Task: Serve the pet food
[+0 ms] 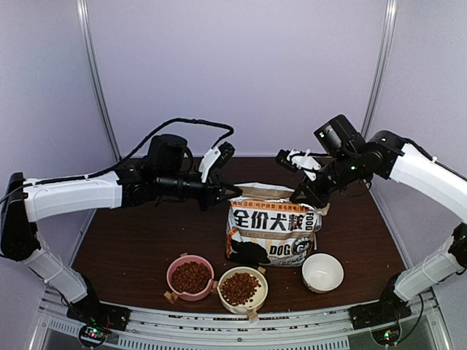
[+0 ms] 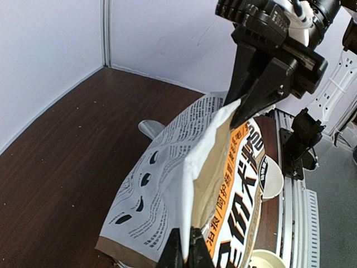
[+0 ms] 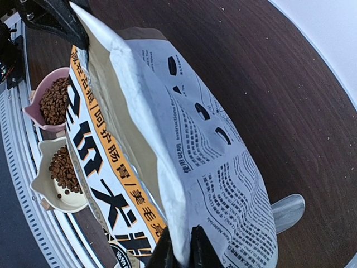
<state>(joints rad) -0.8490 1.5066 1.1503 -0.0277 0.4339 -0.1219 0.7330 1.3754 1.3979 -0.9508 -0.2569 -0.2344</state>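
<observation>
My left end effector (image 1: 222, 195) pinched tight on one top corner of the upright bag (image 1: 271, 233), my right end effector (image 1: 300, 195) clamped on the other corner, pet food (image 1: 191, 277) heaped in pink bowl (image 1: 174, 288) and cream bowl (image 1: 260, 297), front of tabletop (image 1: 124, 248), near the bag.

Printed large in black on the front of the bag (image 1: 273, 233), centre of the top view: 全价犬粮. Just below, lower centre: DOG, with whatever follows too unclear to read. On the orange band (image 3: 111, 139) beside the big characters, left half of the right wrist view: 呵护肠胃/美毛, rest cut off. On the white back panel, centre of that view: "Instructions"; remaining fine print too small to read.
</observation>
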